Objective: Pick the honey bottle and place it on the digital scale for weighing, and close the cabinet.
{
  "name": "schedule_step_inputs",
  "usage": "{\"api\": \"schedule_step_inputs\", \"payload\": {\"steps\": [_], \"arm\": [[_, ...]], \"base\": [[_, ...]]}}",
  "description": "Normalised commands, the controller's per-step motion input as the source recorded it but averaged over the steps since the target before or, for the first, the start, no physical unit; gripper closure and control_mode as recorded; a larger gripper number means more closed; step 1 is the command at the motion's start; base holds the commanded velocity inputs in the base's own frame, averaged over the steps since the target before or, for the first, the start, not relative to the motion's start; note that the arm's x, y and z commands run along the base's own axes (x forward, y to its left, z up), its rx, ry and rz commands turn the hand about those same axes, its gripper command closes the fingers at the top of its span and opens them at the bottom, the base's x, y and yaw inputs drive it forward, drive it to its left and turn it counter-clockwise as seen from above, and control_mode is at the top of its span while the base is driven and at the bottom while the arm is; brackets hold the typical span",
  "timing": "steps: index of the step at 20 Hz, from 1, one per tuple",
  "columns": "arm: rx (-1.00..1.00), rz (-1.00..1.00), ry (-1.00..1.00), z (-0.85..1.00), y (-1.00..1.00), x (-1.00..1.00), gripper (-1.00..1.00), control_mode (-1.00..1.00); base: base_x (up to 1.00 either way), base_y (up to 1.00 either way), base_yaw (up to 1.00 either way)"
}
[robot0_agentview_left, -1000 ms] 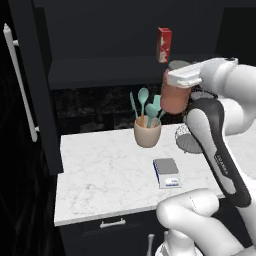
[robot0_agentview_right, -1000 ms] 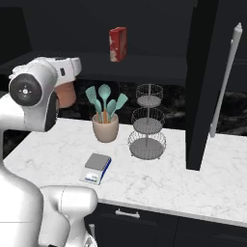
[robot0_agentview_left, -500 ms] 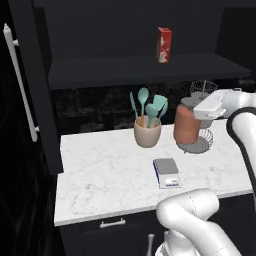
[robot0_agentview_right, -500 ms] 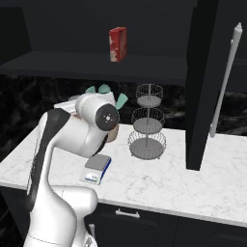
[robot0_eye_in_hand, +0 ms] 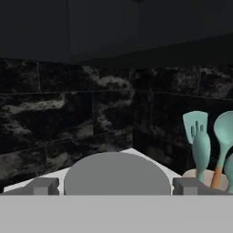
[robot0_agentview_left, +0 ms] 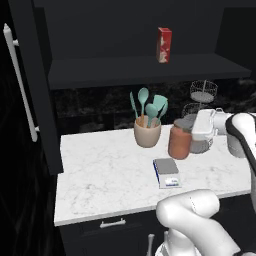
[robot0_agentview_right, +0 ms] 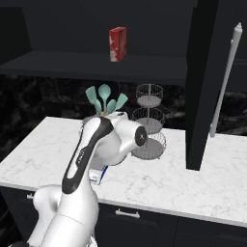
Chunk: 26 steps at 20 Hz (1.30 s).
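- The tool point(robot0_eye_in_hand: 116, 185) stands wide, its two tips flanking the grey lid of the honey bottle point(robot0_agentview_left: 179, 144). It appears to be gripping the bottle, though the contact itself is hidden.
- The bottle is upright with its long axis vertical. It is in front of the digital scale point(robot0_agentview_left: 166, 173) and slightly to its right, not yet over the grey plate.
- I cannot tell whether its base hangs clear of the surface point(robot0_agentview_left: 105, 175).
- The coming move likely takes the bottle back, away from the camera, and a little left, then down onto the plate.
- A second ago the bottle was high above the scale, near shelf height. Half a second ago it was lower, in the air in front of the scale. Now it is lower again and closer.
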Motion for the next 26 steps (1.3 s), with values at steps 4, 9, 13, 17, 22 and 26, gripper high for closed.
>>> {"api": "schedule_step_inputs", "payload": {"steps": [4, 9, 13, 17, 22, 26], "arm": [[-0.01, 0.14, 0.03, -0.63, -0.01, 0.63, 1.00, -1.00], [-0.02, 0.07, 0.00, -0.61, 0.00, 0.61, 1.00, -1.00], [-0.01, 0.05, 0.00, -0.52, 0.00, 0.42, 1.00, -1.00], [0.00, 0.00, 0.00, -0.29, 0.00, 0.39, 1.00, -1.00], [0.00, 0.01, 0.00, -0.30, 0.00, 0.12, 1.00, -1.00], [0.00, 0.04, -0.01, -0.06, 0.22, -0.44, 1.00, -1.00]], "base": [[0.00, 0.00, 0.00], [0.00, 0.00, 0.00], [0.00, 0.00, 0.00], [0.00, 0.00, 0.00], [0.00, 0.00, 0.00], [0.00, 0.00, 0.00]]}}
